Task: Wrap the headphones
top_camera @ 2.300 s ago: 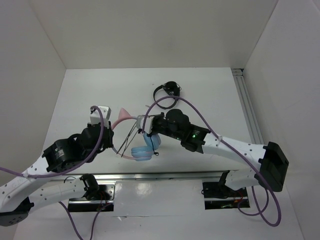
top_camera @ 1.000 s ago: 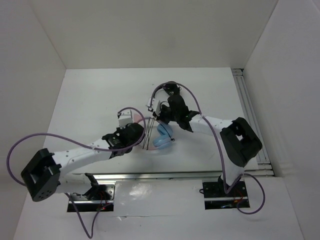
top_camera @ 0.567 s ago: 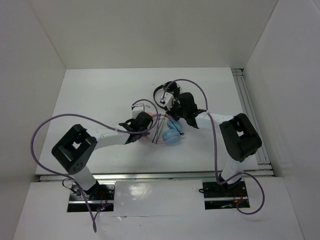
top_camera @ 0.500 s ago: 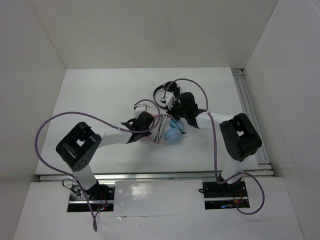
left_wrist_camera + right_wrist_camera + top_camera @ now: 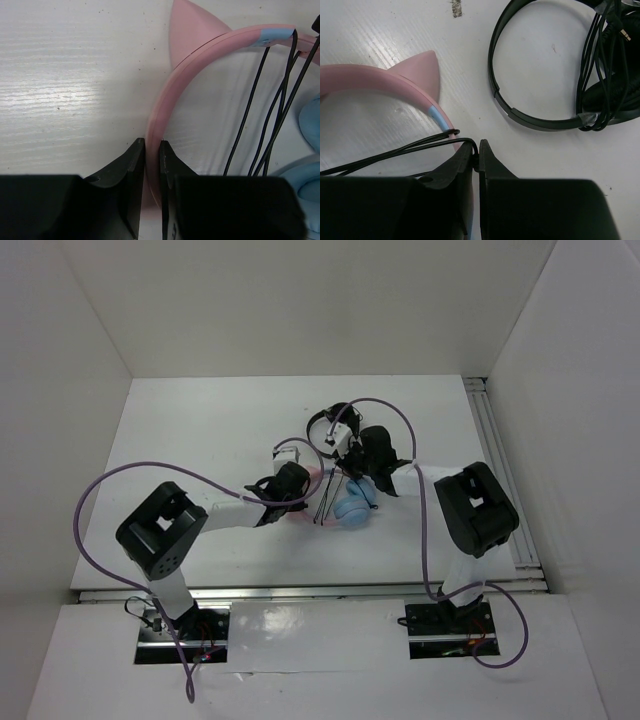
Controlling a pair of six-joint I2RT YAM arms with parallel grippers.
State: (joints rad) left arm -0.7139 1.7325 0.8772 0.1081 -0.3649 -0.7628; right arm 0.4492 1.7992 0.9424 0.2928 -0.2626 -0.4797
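Two end effectors worked the headphones (image 5: 338, 502) near the middle of the desk (image 5: 180, 440), just in front of the smaller black headphones (image 5: 535, 120). Our left end effector (image 5: 151, 150) was clamped almost shut on the pink headband (image 5: 167, 95), gripping the arc below one cat ear (image 5: 192, 30), so it served as the anchor. Our right end effector (image 5: 475, 147) was closed to a sliver on the thin black cable (image 5: 432, 141), pinching it at the fingertips just beside the blue end of the band. In the left wrist view we saw several runs of cable stretched from that blue end across the opening toward the opposite side of the pink band, beside the light blue earcups (image 5: 312, 117). From this we judged the wrapping partly done, though we could not tell how much loose cable remained. To do this step well, we thought the left grip should hold firm without twisting. The right should carry the cable around under light, even tension, laying each turn beside the last rather than across it. We judged two risks. A hard pull could slide the band through the left pinch, and the black set lay close enough for the moving cable to catch on it.
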